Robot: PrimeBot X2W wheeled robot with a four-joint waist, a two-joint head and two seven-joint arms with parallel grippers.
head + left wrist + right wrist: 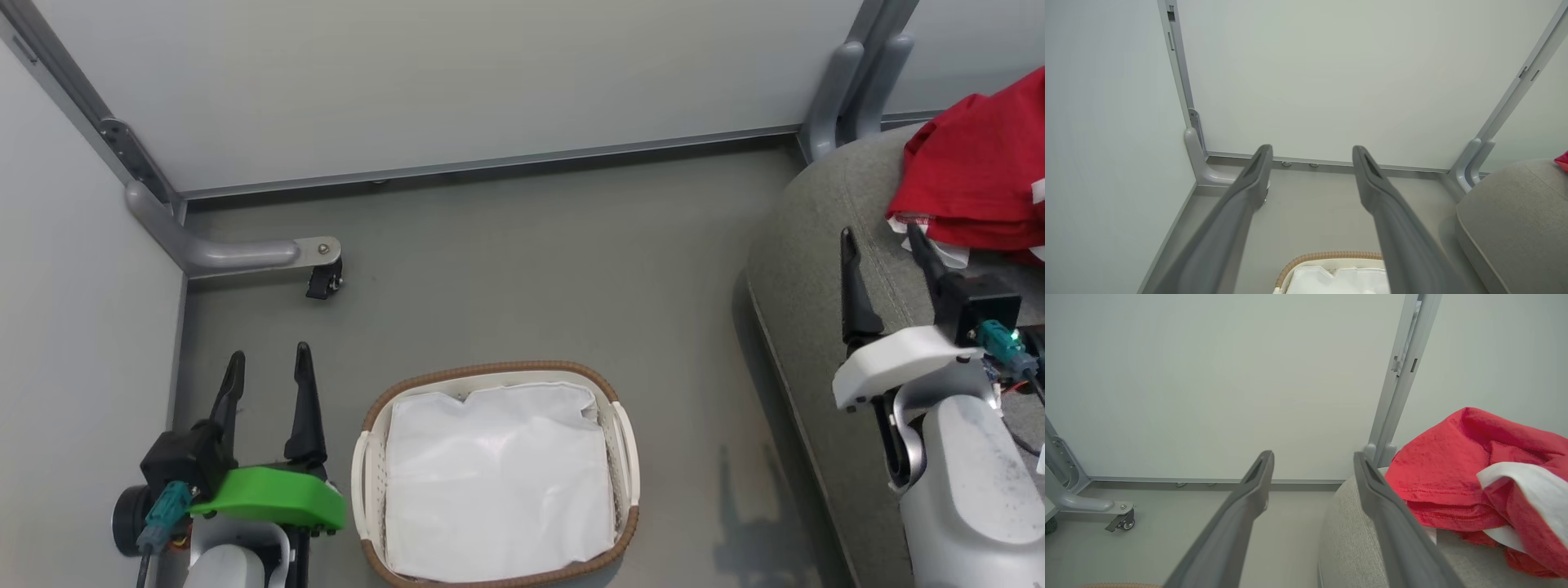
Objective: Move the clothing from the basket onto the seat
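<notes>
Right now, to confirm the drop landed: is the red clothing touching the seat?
Touching. The right wrist view shows the red clothing lying on the seat, its lower folds resting directly on the grey fabric with no gap beneath.

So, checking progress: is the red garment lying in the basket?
No, the red garment lies on the seat, while the basket shows its white liner.

Basket (490,369) plastic, woven rim — seat (816,269) matt cloth.
</notes>
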